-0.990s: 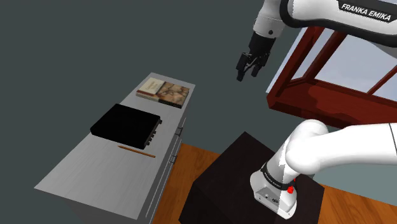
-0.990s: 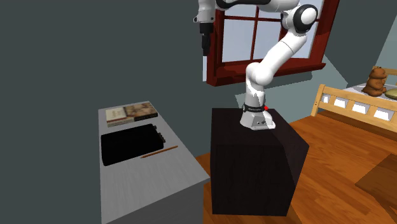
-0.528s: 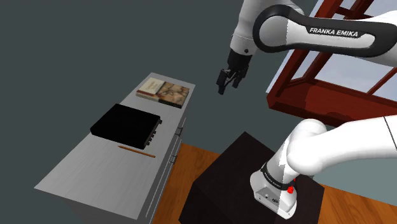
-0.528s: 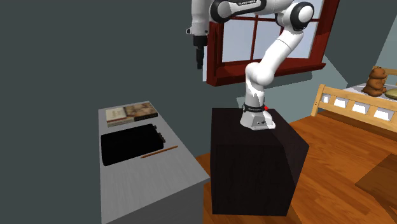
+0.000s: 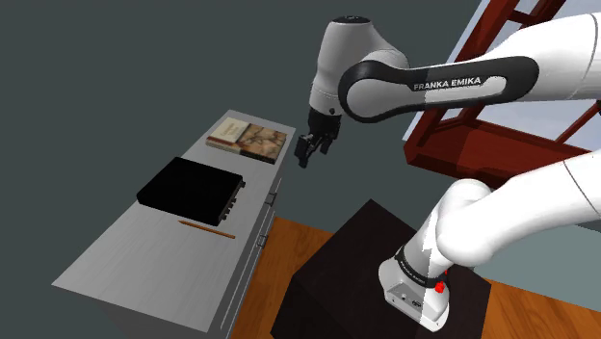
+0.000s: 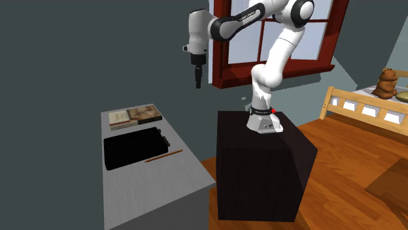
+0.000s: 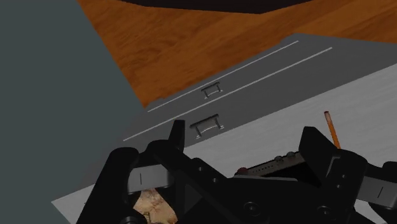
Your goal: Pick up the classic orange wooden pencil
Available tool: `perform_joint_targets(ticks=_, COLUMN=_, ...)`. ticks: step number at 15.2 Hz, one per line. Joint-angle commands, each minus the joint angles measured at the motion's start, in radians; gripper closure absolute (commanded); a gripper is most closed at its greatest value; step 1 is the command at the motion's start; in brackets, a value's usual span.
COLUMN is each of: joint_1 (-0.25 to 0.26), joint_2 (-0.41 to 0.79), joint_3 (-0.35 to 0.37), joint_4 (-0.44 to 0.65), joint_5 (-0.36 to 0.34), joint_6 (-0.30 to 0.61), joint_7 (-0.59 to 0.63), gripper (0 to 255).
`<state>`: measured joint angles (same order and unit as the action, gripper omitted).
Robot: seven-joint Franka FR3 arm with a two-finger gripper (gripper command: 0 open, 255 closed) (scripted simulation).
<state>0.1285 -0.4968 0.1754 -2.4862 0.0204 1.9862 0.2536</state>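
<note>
In the shoulder view a grey cabinet (image 5: 135, 255) stands at the left. It is the one container here, and the wrist view shows its two drawer fronts shut, each with one metal handle (image 7: 207, 126), so their contents are hidden. Four things lie on its top. One is a flat black box (image 5: 191, 191) with small knobs along one side. Just beside the long edge of that box facing the cabinet's free end lies one orange pencil (image 5: 206, 228), flat and parallel to the edge. At the far end lie two flat books (image 5: 248, 138), side by side. To the right of the books the black gripper (image 5: 305, 159) hangs in the air, pointing down, well apart from the pencil. Its jaws stand apart with nothing between them. Further right are the dark stand (image 5: 337, 270) and one red-framed window (image 5: 482, 144).
</note>
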Motion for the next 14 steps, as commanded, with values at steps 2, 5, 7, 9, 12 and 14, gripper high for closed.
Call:
perform_joint_targets(ticks=2, joint_1=0.018, joint_2=0.086, joint_3=0.043, joint_4=0.001, joint_5=-0.006, joint_6=0.086, joint_7=0.026, gripper=0)
perform_joint_targets(ticks=5, joint_1=0.030, joint_2=0.181, joint_3=0.085, joint_4=0.012, joint_5=-0.024, joint_6=0.169, joint_7=0.056, gripper=0)
perform_joint_targets(ticks=7, joint_1=0.037, joint_2=0.248, joint_3=0.112, joint_4=0.025, joint_5=-0.045, joint_6=0.221, joint_7=0.080, gripper=0)
perform_joint_targets(ticks=9, joint_1=0.043, joint_2=0.318, joint_3=0.137, joint_4=0.042, joint_5=-0.074, joint_6=0.269, joint_7=0.109, gripper=0)
perform_joint_targets(ticks=12, joint_1=0.052, joint_2=0.428, joint_3=0.171, joint_4=0.078, joint_5=-0.132, joint_6=0.334, joint_7=0.160, gripper=0)
perform_joint_targets(ticks=14, joint_1=0.062, joint_2=0.504, joint_3=0.188, joint_4=0.107, joint_5=-0.182, joint_6=0.370, joint_7=0.201, gripper=0)
